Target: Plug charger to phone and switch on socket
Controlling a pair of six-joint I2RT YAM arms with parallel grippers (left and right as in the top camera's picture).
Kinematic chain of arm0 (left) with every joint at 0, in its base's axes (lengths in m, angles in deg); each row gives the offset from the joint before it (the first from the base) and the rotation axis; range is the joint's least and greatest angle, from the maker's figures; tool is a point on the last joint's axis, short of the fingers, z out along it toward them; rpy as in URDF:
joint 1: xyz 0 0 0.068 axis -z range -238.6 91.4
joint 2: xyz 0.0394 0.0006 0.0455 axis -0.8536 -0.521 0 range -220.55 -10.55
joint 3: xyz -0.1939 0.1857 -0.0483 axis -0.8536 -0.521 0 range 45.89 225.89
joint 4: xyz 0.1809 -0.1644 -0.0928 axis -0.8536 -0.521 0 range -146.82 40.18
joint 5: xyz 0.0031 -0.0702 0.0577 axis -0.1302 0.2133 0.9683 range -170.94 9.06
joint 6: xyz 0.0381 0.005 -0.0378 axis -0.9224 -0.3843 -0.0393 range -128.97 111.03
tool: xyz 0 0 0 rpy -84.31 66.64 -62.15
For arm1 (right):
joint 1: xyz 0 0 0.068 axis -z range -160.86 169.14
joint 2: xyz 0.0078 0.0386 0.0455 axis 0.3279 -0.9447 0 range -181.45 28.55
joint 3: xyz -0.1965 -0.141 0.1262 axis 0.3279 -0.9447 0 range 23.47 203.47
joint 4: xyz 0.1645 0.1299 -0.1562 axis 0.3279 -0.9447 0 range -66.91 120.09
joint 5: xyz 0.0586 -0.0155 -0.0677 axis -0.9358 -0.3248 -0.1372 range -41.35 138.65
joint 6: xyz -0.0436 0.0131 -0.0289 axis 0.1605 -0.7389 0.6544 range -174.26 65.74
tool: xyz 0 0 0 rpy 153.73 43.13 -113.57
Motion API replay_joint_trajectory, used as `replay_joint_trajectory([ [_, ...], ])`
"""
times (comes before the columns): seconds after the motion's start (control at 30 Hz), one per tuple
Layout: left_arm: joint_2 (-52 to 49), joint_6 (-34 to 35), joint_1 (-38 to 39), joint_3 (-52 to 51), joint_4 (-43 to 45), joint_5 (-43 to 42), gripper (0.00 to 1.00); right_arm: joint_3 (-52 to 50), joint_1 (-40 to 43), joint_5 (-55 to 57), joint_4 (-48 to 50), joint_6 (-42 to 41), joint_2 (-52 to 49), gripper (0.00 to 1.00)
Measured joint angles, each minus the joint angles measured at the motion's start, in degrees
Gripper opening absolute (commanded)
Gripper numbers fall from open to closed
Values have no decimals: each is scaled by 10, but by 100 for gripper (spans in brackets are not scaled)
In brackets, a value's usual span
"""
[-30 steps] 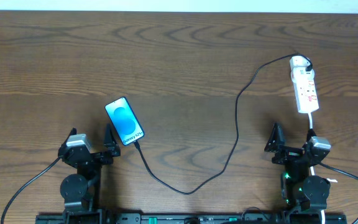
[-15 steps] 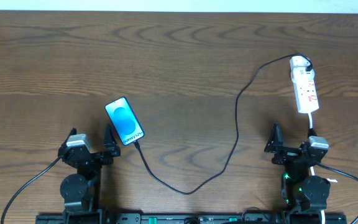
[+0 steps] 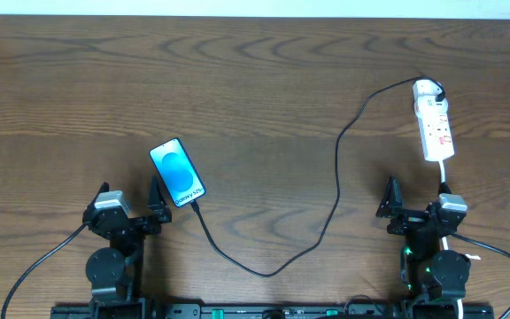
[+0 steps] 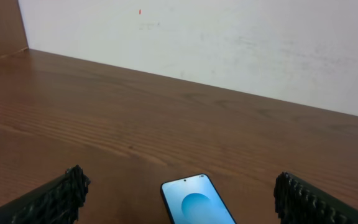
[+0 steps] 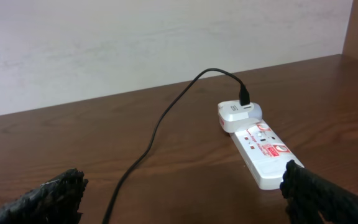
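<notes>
Overhead straight down; low forward wrist views, phone [image 4: 197, 202] left, socket [image 5: 260, 149] right.

Black arms [image 3: 106, 264] with grey wrist blocks [image 3: 110, 203] and ribbed black fingers [image 4: 58, 196].

Soft, even light fills all three views and leaves only faint shadows on the brown bench [image 3: 255, 80]. The overhead view is sharp from edge to edge. The phone [image 3: 178, 172] screen glows bright blue without glare. In the right wrist view the white socket [image 5: 260, 146] looks bright, its small print slightly soft.
</notes>
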Motion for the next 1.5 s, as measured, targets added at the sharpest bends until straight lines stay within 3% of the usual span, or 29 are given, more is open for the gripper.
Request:
replay_joint_trajectory([
  [0.9, 0, 0, 0, 0, 0, 0, 98, 0, 0, 0, 0, 82, 0, 99],
  [1.5, 0, 0, 0, 0, 0, 0, 98, 0, 0, 0, 0, 94, 0, 99],
])
